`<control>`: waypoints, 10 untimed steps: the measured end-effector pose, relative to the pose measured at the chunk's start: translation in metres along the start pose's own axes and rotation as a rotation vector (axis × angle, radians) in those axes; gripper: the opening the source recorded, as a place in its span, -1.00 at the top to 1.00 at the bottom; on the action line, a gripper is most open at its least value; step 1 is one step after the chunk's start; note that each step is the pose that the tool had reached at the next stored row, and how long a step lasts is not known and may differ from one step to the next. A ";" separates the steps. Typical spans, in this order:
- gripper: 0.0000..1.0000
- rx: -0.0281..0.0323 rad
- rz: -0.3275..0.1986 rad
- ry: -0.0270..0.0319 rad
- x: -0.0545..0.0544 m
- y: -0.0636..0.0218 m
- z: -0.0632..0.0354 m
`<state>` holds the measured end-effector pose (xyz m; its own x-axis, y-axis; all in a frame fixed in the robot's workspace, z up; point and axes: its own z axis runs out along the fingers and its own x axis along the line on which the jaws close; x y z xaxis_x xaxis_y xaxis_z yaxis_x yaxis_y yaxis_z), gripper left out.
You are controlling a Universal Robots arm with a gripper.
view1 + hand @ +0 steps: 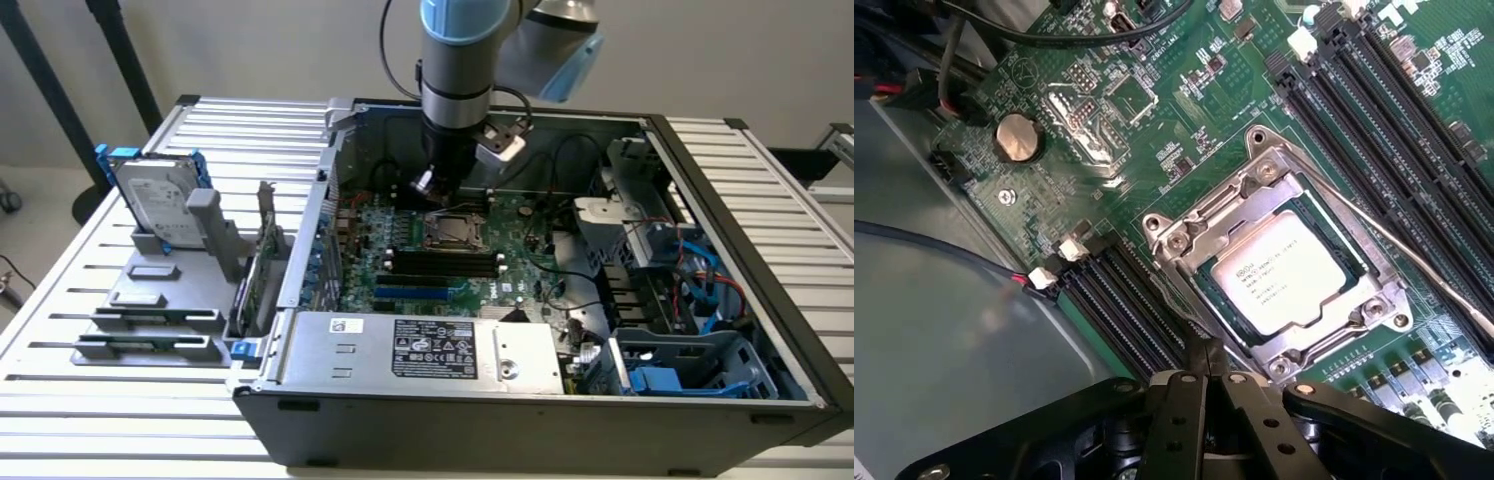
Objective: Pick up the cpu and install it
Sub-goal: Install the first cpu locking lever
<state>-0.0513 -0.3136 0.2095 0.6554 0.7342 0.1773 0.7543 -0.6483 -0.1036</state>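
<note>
The cpu [1284, 272], a small square chip with a dull silver top, lies flat in the motherboard socket, with the metal socket frame [1176, 243] around it. A thin socket lever [1414, 262] runs alongside. My gripper [1204, 352] is shut with nothing between its fingers and hovers just beside the socket, apart from the chip. In the exterior view the gripper [430, 188] reaches down into the open computer case, a little behind the cpu [453, 231].
Black memory slots [434, 262] lie in front of the socket, and the silver power supply [427, 345] fills the case front. Cables and drive bays [667, 300] crowd the exterior view's right. A hard drive with blue brackets [158, 205] stands on a grey fixture [154, 320] outside the case.
</note>
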 end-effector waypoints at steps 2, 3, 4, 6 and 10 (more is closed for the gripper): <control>0.79 0.0002 0.000 0.0003 -0.001 -0.0017 -0.0002; 0.79 0.0003 0.000 0.0004 -0.002 -0.0027 -0.0003; 0.79 0.0003 0.000 0.0003 -0.003 -0.0038 -0.0004; 0.79 0.0004 0.000 0.0003 -0.005 -0.0058 -0.0005; 0.79 0.0004 0.000 0.0004 -0.008 -0.0095 -0.0005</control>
<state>-0.0634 -0.3131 0.2097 0.6555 0.7340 0.1777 0.7542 -0.6483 -0.1040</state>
